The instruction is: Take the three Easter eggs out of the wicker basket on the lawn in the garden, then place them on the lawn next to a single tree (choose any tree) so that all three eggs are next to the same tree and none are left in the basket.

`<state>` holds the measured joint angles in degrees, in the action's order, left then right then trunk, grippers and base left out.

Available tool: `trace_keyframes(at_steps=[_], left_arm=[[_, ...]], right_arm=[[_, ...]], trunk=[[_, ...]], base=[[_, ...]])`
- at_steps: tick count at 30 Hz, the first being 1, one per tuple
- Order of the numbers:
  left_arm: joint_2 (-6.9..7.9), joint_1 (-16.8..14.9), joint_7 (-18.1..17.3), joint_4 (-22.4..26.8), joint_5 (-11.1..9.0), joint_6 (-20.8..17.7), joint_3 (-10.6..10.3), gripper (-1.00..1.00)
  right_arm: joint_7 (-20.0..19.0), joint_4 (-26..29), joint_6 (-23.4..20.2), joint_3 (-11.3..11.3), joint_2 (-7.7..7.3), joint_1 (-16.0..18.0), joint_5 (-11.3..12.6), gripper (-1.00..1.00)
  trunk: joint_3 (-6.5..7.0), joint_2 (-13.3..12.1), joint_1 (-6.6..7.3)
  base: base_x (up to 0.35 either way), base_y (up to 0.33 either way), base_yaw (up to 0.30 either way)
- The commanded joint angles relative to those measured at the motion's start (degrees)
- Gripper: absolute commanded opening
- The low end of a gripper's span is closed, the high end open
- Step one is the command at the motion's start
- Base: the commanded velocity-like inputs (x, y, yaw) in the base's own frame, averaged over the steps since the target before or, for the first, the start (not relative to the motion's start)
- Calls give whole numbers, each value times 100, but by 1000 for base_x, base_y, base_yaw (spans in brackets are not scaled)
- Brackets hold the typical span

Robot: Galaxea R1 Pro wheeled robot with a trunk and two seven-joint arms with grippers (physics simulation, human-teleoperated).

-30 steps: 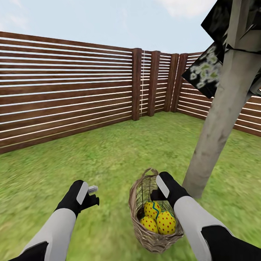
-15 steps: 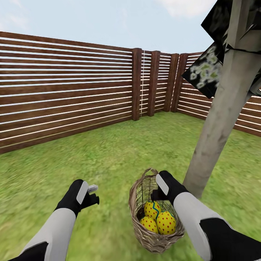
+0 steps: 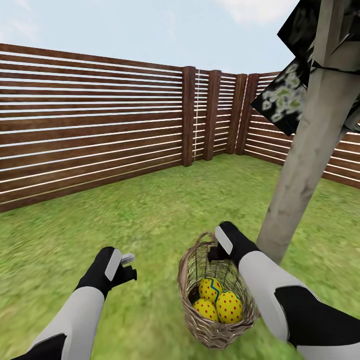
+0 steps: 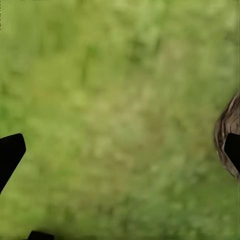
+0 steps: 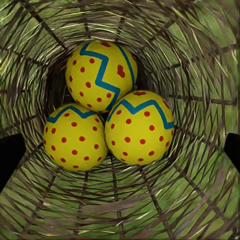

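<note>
Eggs: three yellow eggs (image 5: pixel 107 112) lie packed together at the bottom of the basket, touching one another — all show red dots and blue zigzag bands in the right wrist view; in the head view they sit as a cluster (image 3: pixel 217 300).
Egg axes: cannot tell for sure; seen from above they look near round.
Basket: the wicker basket (image 3: pixel 192 280) stands on the grass with its mouth tipped toward the robot; a small loop handle is at its far rim.
Right gripper: the right gripper (image 3: pixel 216 248) hangs at the far rim above the basket's mouth, spread wide with nothing between its fingers (image 5: pixel 10 157).
Left gripper: the left gripper (image 3: pixel 127 267) hovers over bare grass beside the basket, spread and empty.
Lawn: mottled green grass (image 3: pixel 150 210).
Tree: a pale trunk (image 3: pixel 300 165) rises just beside the basket, on the robot's right.
Fence: dark slatted wood (image 3: pixel 90 125) closes the yard behind.
</note>
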<state>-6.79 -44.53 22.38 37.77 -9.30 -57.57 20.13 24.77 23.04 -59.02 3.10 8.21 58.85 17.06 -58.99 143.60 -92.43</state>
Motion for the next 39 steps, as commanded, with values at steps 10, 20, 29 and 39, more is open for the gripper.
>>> trace_keyframes(at_steps=[10, 20, 29, 39], left_arm=[[-6, -3, 56, 597, -64, -30, 41, 100], [-6, -3, 56, 940, -61, -40, 42, 100], [-6, -3, 56, 967, -61, -46, 44, 100], [-8, -3, 51, 969, -71, -24, 47, 100]], right_arm=[[36, -138, -13, 28, -3, 173, 62, 100], [29, -150, 16, 10, -3, 179, 69, 100], [36, -151, 0, 14, -3, 180, 61, 100], [44, -53, 35, 7, -131, 180, 52, 100]], trunk=[[-183, 13, -20], [-405, 26, -45], [-604, 38, -69], [-826, 52, -94]], base=[[0, 0, 0], [0, 0, 0], [0, 0, 0], [0, 0, 0]])
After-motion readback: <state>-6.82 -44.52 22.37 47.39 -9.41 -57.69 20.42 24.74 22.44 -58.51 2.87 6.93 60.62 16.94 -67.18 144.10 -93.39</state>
